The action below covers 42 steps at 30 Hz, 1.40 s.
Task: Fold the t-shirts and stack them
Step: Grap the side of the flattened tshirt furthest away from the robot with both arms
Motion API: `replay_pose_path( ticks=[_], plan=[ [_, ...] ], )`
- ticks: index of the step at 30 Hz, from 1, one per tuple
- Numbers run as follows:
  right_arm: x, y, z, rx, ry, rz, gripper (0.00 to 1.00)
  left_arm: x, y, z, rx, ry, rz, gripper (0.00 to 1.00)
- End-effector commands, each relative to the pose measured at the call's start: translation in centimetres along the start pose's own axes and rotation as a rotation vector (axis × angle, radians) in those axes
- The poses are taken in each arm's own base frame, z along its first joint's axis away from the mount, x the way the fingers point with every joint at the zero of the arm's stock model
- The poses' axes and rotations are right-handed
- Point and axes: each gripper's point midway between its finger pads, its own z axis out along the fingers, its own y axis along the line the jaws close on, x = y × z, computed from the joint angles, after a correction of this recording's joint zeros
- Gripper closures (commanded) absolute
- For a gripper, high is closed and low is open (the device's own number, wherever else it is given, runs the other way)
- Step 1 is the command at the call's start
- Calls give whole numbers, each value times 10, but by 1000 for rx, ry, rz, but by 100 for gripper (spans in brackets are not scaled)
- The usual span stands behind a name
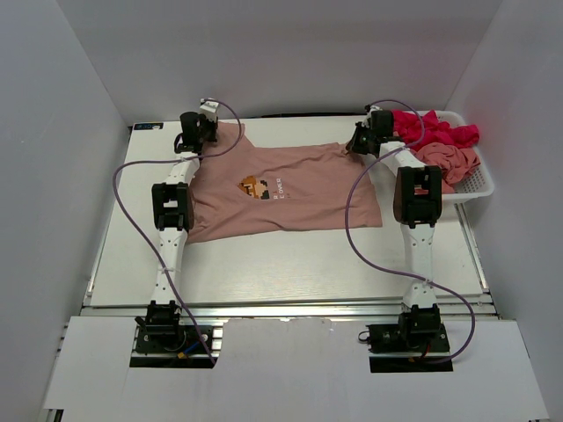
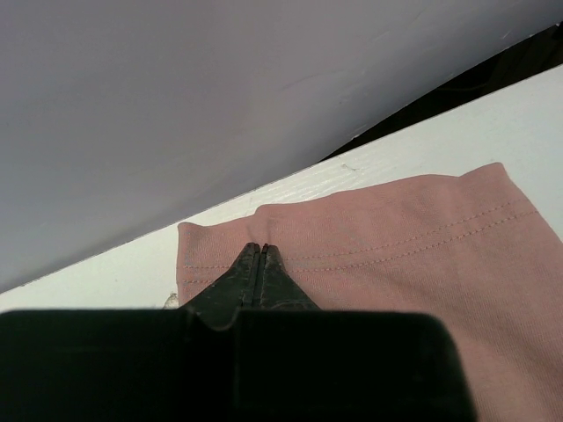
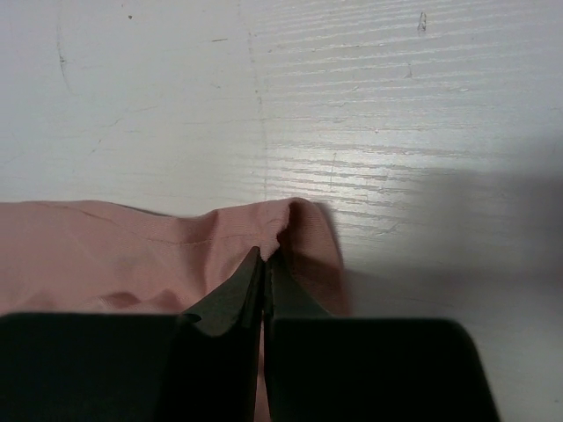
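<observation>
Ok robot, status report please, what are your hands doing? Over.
Left gripper pinching far left corner of flat salmon-pink cotton t-shirt. Right gripper pinching its far right corner. Nothing in the way.

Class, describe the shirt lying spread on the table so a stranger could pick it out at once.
Start at the white table. Spread flat on it lies a dusty-pink t-shirt, its far corners pinched by the left gripper and right gripper. Unlike the crumpled shirts in the basket, it shows a small pixel-art chest print.
</observation>
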Motion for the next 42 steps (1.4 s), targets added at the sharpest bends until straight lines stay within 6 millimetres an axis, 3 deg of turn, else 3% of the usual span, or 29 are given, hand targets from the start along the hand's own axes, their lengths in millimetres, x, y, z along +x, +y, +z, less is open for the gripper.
replay_pose_path(
  ticks=[1, 4, 5, 7, 8, 11, 12, 13, 14, 15, 17, 18, 19, 21, 22, 23, 25, 30, 31, 32, 37, 38, 39, 42],
  plan=[
    [-37, 21, -22, -25, -72, -31, 100, 8, 2, -6, 1, 60, -18, 100],
    [-38, 21, -23, -27, -74, -29, 100, -9, 6, -9, -7, 40, -4, 100],
    [-43, 25, -27, -32, -83, -33, 100, -27, 10, -12, -15, 22, 6, 100],
    [-46, 26, -32, -32, -93, -33, 100, -40, 14, -17, -22, 16, 18, 100],
    [-53, 29, -38, -33, -108, -38, 100, -67, 18, -23, -31, -12, 29, 100],
    [-72, 38, -56, -35, -146, -46, 100, -91, 21, -35, -31, -24, 39, 100],
    [-78, 41, -62, -37, -158, -47, 100, -115, 23, -45, -31, -47, 46, 100],
    [-78, 42, -67, -36, -160, -48, 100, -127, 23, -51, -31, -54, 52, 100],
    [-92, 50, -81, -43, -192, -55, 100, -129, 22, -57, -26, -29, 49, 100],
    [-98, 54, -88, -47, -206, -59, 100, -159, 26, -71, -34, -58, 61, 100],
    [-114, 63, -108, -55, -239, -68, 100, -159, 21, -83, -19, -24, 61, 100],
    [-117, 66, -114, -59, -246, -71, 100, -186, 23, -98, -24, -53, 77, 100],
    [-126, 73, -127, -69, -270, -77, 100, -179, 20, -104, -17, -28, 68, 100],
    [-122, 75, -135, -75, -266, -60, 100, -196, 18, -122, -11, -31, 78, 100],
    [-130, 83, -149, -91, -293, -62, 100, -198, 17, -128, -12, -23, 77, 100],
    [-117, 81, -148, -91, -268, -41, 100, -200, 16, -134, -12, -20, 76, 100],
    [-120, 89, -164, -112, -289, -35, 100, -207, 12, -151, -7, -9, 71, 100],
    [-90, 94, -177, -135, -236, 14, 100, -219, 0, -189, 12, 7, 57, 100],
    [-91, 99, -185, -140, -245, 13, 100, -233, -2, -205, 15, -6, 62, 100],
    [-86, 101, -186, -142, -237, 13, 100, -223, -7, -212, 27, 19, 54, 100],
    [-70, 106, -197, -157, -247, 41, 100, -218, -33, -265, 93, 68, 48, 100],
    [-70, 104, -197, -153, -250, 45, 100, -229, -36, -281, 92, 48, 53, 100],
    [-69, 104, -196, -153, -245, 48, 100, -208, -45, -289, 110, 95, 35, 100],
    [-67, 105, -191, -156, -231, 38, 100, -191, -61, -316, 140, 131, 20, 100]
  ],
)
